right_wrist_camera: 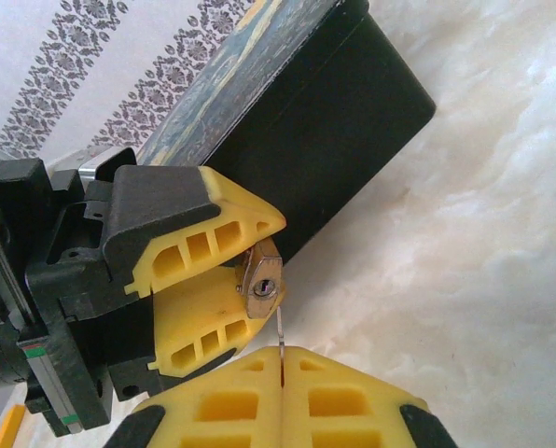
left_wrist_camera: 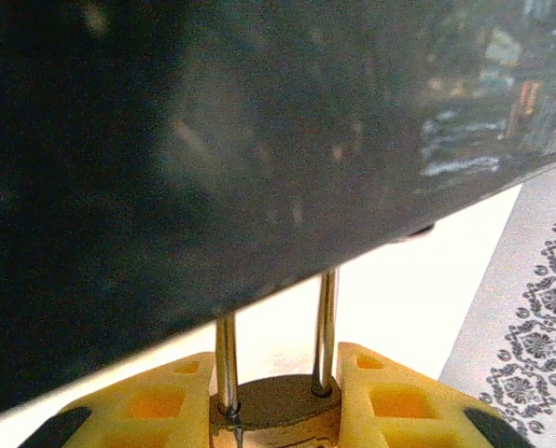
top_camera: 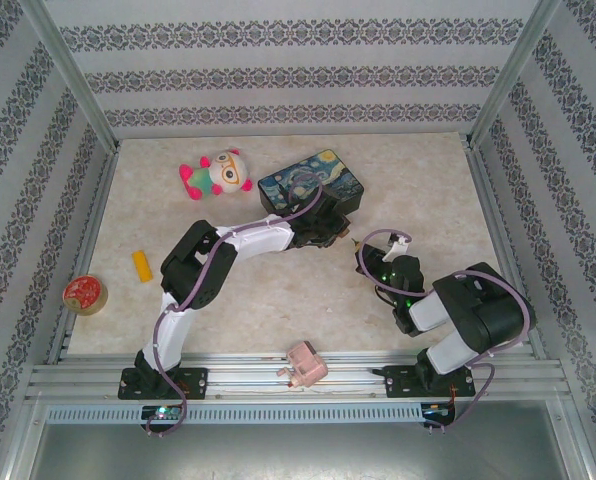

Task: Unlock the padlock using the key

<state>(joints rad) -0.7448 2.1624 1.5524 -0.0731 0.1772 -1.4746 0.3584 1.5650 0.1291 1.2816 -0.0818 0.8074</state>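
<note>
The small brass padlock (left_wrist_camera: 276, 406) sits pinched between the yellow fingers of my left gripper (left_wrist_camera: 276, 362), its two silver shackle legs rising toward the dark painted tin box (left_wrist_camera: 213, 140). In the right wrist view the padlock (right_wrist_camera: 262, 280) turns its keyhole face toward me, held by the left gripper (right_wrist_camera: 264, 266) beside the tin box (right_wrist_camera: 306, 140). My right gripper (right_wrist_camera: 283, 359) is shut on the key (right_wrist_camera: 282, 331), a thin blade poking out of the closed fingers. Its tip lies just under the keyhole, outside it. From above, the left gripper (top_camera: 330, 232) and right gripper (top_camera: 363, 258) meet in front of the box (top_camera: 313, 180).
A plush toy (top_camera: 218, 172) lies left of the tin box. A yellow block (top_camera: 141, 265) and a round tin with a red lid are at the left side. A pink blocky object (top_camera: 305, 362) rests on the front rail. Patterned walls enclose the table.
</note>
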